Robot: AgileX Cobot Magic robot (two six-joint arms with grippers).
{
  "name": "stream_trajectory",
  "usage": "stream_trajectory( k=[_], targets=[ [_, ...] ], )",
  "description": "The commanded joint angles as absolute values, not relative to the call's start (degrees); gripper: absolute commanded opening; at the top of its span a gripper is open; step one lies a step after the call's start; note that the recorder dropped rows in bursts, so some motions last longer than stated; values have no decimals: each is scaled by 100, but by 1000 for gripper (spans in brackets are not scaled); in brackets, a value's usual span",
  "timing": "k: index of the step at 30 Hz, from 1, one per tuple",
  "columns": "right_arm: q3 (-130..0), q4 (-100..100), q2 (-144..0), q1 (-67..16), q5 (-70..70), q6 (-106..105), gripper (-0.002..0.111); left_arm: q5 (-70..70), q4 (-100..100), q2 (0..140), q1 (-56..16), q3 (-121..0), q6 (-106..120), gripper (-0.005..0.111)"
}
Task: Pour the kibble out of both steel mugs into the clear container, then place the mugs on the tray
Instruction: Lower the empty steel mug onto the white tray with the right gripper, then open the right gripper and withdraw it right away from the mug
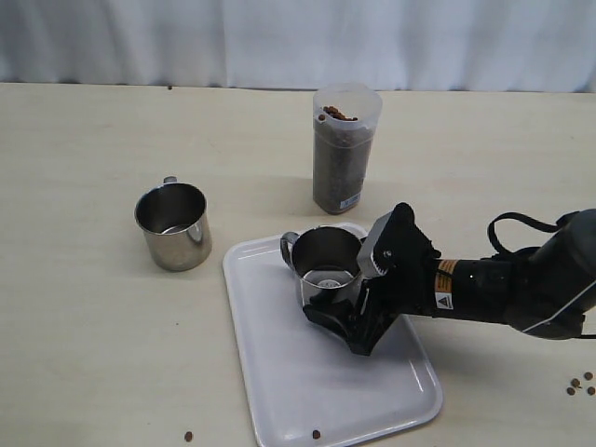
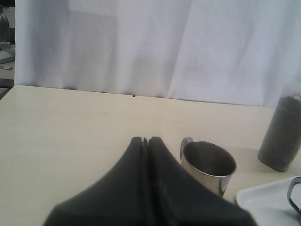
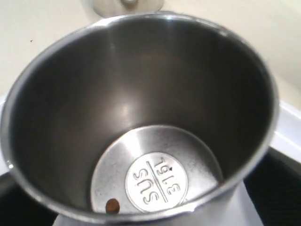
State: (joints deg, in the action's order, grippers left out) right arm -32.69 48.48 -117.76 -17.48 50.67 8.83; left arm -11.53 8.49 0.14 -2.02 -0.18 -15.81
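The right gripper (image 1: 346, 312) straddles the mug on the tray (image 1: 326, 261), with its jaws set wide to either side of the steel wall. No view shows whether the pads press the metal or stand clear of it, so I cannot tell if it grips. The left arm lies outside the exterior view. In the left wrist view the clear container (image 2: 281, 132) is blurred and cut by the frame edge, and only the handle of the mug on the tray shows.

The right wrist view looks straight down into that mug and shows a single pellet (image 3: 112, 205) on its bottom beside a round stamp (image 3: 156, 185); the exterior view cannot resolve this. The exterior view shows the container filled high with kibble (image 1: 335, 172), standing upright on the table (image 1: 84, 326) just behind the tray (image 1: 307, 391). It also shows stray pellets (image 1: 582, 384) on the table. The other steel mug (image 1: 172, 225) stands upright on the table to the left of the tray and apart from it.

The right arm reaches in low from the right, its wrist angled towards the mug. The left gripper (image 2: 146, 142) hangs above the table with its fingers pressed together on nothing, and the other steel mug sits well past their tips, off to the right
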Motion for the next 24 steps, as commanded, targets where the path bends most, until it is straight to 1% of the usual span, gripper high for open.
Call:
stream_trajectory(
  k=[1,11,16,24],
  targets=[
    [-3296,4879,-11778,-1747,5073,923,94,-1128,845,0,-206,0,-1609,0],
    [-3159,4879,-11554,-1747,5049,984,94,-1128,845,0,-206,0,-1609,0],
    [-3039,4879,-11191,-1747,4652,984,94,-1128,845,0,-206,0,-1609,0],
    [-2953,4888,-11119,-1747,4412,984,94,-1128,845,0,-206,0,-1609,0]
  ],
)
